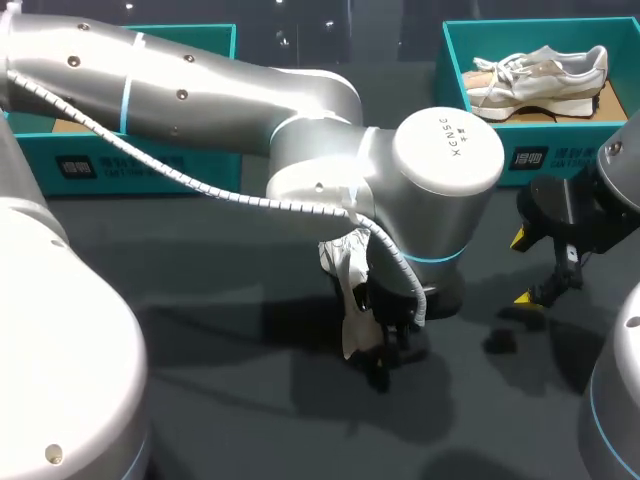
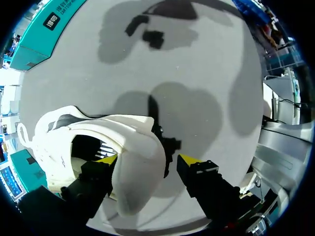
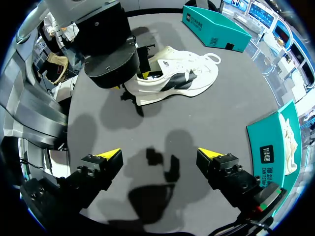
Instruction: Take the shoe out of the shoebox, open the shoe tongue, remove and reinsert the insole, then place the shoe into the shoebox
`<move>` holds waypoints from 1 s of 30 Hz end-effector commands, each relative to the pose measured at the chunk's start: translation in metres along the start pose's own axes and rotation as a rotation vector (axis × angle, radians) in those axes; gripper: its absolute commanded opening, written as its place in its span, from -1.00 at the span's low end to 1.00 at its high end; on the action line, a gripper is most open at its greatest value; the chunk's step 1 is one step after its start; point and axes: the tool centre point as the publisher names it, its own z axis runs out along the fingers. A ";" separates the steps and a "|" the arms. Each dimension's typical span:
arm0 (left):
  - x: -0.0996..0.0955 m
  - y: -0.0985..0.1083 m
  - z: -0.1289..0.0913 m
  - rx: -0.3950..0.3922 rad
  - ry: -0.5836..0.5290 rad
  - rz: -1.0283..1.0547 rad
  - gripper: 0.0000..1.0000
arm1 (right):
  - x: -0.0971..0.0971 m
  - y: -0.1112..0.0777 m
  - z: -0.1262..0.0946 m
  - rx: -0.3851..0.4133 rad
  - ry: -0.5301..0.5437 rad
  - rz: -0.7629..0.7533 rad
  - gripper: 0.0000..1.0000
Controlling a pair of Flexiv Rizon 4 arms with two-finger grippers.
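At the middle of the table (image 1: pixel 230 400), the white shoe (image 3: pixel 172 78) is being kept on its sole, outside both boxes, so the first step is being judged done. Its heel is being straddled by the left gripper (image 2: pixel 142 160). One yellow finger is showing inside the collar and the other outside the heel with a sliver of gap, so the jaws are being read as spread rather than pinching. Whether the tongue is being pulled open cannot be told, and no insole is being seen outside the shoe. The tongue, insole and return steps are therefore being counted as not yet done. Toward the robot's right side, the right gripper (image 3: pixel 160 155) is being held spread and empty above bare table, well apart from the shoe.

At the far left edge, a teal shoebox (image 1: pixel 150 165) is being partly hidden by the left arm (image 1: pixel 200 90). At the far right, a second teal box (image 1: pixel 480 40) is being occupied by another pale shoe (image 1: pixel 540 70). The heel is being covered from above by that arm, while the shoe's front end is being left open to the right gripper.
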 end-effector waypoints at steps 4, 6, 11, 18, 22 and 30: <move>0.001 -0.002 0.008 -0.006 -0.001 0.020 0.33 | 0.001 0.000 0.000 0.001 -0.001 0.000 1.00; 0.001 -0.003 0.009 -0.009 -0.001 0.024 0.29 | 0.001 0.000 0.000 0.001 -0.001 0.000 1.00; 0.002 -0.003 0.013 -0.011 0.005 0.033 0.17 | 0.001 0.000 0.000 0.001 -0.001 0.000 1.00; 0.002 -0.001 0.018 -0.009 0.022 0.040 0.04 | 0.001 0.000 0.000 0.001 -0.001 0.000 1.00; 0.001 0.000 0.020 0.004 0.031 0.039 -0.04 | 0.001 0.000 0.000 0.001 -0.001 0.000 1.00; -0.001 0.001 0.021 0.029 0.041 0.026 -0.26 | 0.001 0.000 0.000 0.001 -0.001 0.000 1.00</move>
